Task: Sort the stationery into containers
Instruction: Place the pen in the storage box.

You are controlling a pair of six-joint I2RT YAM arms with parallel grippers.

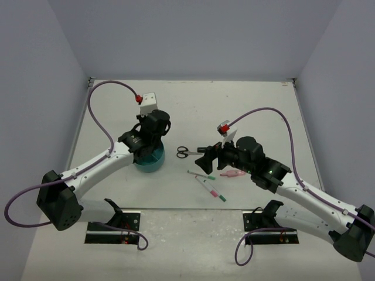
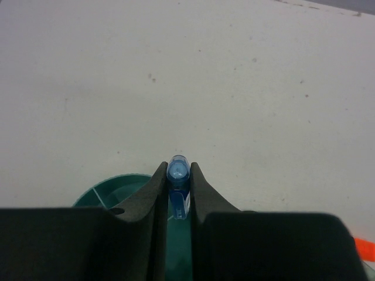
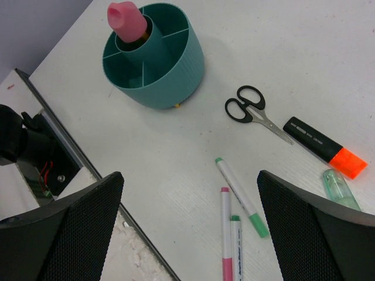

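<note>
Between the left fingers [image 2: 153,202], squeezed shut, sits the light-blue pen [image 2: 177,170], right over the teal organizer [image 2: 111,190], left of the middle of the bench [image 2: 234,88]. The right fingers [image 3: 64,228] are wide open and hold nothing, hanging above the white pens [image 3: 240,195], with the scissors [image 3: 252,108] near them.
</note>
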